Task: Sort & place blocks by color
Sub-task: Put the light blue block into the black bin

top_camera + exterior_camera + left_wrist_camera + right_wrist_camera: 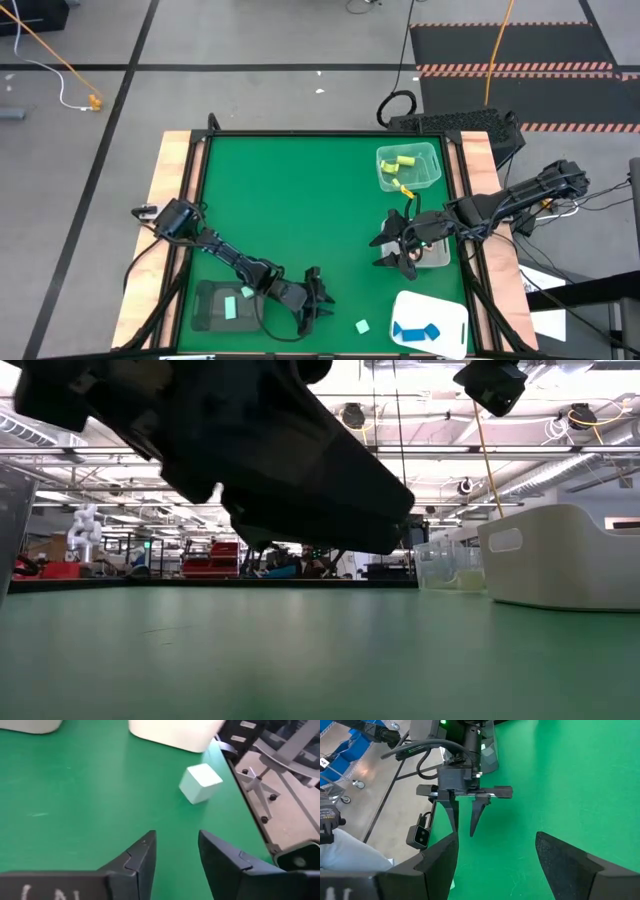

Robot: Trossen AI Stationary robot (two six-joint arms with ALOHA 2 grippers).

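The green worktop (300,210) sits in a big workshop. A mint green block (200,782) lies alone near the front edge. It looks light, hard and smooth, best pinched on two flat sides. The left end effector (176,851) is spread just short of it. The white tray (445,312) sits near. The right end effector (397,243) is spread, empty.

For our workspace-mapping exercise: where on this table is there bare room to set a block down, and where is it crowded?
Free: the green mat's whole far-left stretch, from the clear tray of yellow blocks across to the left edge. Crowded: the near side, with the dark tray, left gripper, loose mint-green cube, white tray and right gripper.
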